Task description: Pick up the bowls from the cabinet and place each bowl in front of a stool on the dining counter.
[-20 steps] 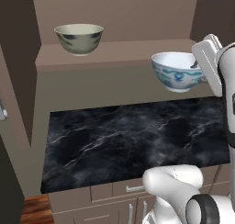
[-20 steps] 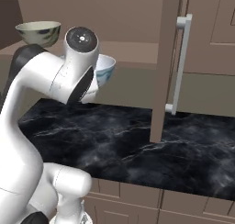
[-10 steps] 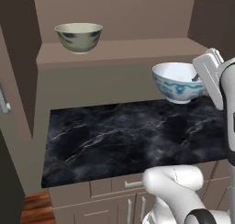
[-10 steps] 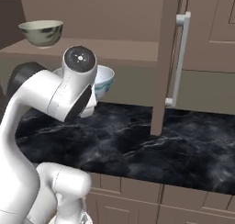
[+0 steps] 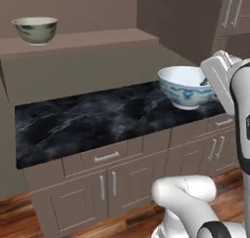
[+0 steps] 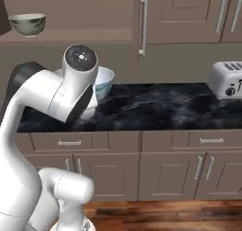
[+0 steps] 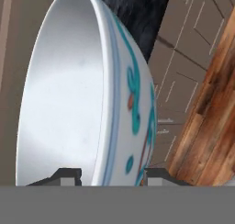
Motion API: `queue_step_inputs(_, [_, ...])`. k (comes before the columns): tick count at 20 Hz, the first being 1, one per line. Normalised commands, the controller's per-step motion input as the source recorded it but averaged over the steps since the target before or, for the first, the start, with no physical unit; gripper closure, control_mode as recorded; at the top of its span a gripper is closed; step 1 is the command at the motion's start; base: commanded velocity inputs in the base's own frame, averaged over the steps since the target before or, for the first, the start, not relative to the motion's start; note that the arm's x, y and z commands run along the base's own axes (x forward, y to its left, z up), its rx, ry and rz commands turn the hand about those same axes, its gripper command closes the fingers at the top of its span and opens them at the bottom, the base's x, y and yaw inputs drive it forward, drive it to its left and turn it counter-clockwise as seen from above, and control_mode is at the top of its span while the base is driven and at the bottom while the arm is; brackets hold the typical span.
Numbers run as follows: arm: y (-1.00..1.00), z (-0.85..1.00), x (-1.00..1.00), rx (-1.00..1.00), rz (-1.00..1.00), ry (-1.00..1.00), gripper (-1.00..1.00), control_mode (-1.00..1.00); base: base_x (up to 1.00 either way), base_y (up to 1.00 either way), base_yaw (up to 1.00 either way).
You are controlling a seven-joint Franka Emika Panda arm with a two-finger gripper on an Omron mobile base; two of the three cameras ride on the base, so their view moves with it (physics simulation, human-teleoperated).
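The white arm's two-finger gripper [image 7: 110, 175] is pinching the rim of the round white ceramic bowl with the blue pattern [image 5: 187, 87], one dark fingertip [image 7: 64, 176] sitting inside against the glazed inner wall and the other outside against the patterned wall, so the jaws are standing part-closed on the thin wall between them. The bowl is hanging out sideways from the fingers, above the front part of a black white-veined countertop [image 5: 88, 120], clear of it and roughly level. The second bowl, a round cream-olive ceramic one with dark green smudges [image 5: 35, 29], is sitting well apart from the fingers, up on the taupe-brown cabinet shelf [image 5: 78, 39]. Judging by the look, the held bowl is stiff, fairly heavy for a rim pinch, smooth-glazed and breakable; gripped at one edge, it is likely pulling downward on its far side, so slipping or rotating between the pads is the risk during any swing. A silver toaster [image 6: 228, 79] is standing far off along the counter.
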Motion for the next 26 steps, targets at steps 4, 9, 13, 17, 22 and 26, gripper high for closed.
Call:
queue_step_inputs(4, [0.00,0.00,0.00,0.00,0.00,0.00,1.00,1.00,-0.70,0.13,-0.94])
queue_step_inputs(9, [0.00,0.00,0.00,0.00,0.00,0.00,1.00,1.00,-0.09,0.03,-1.00])
queue_step_inputs(13, [0.00,0.00,0.00,0.00,0.00,0.00,1.00,1.00,0.00,0.00,-1.00])
queue_step_inputs(17, [0.00,0.00,0.00,0.00,0.00,0.00,1.00,1.00,0.00,0.01,-1.00])
queue_step_inputs(22, [0.00,0.00,0.00,0.00,0.00,0.00,1.00,1.00,0.00,0.01,-1.00])
queue_step_inputs(26, [0.00,0.00,0.00,0.00,0.00,0.00,1.00,1.00,0.00,0.02,-0.99])
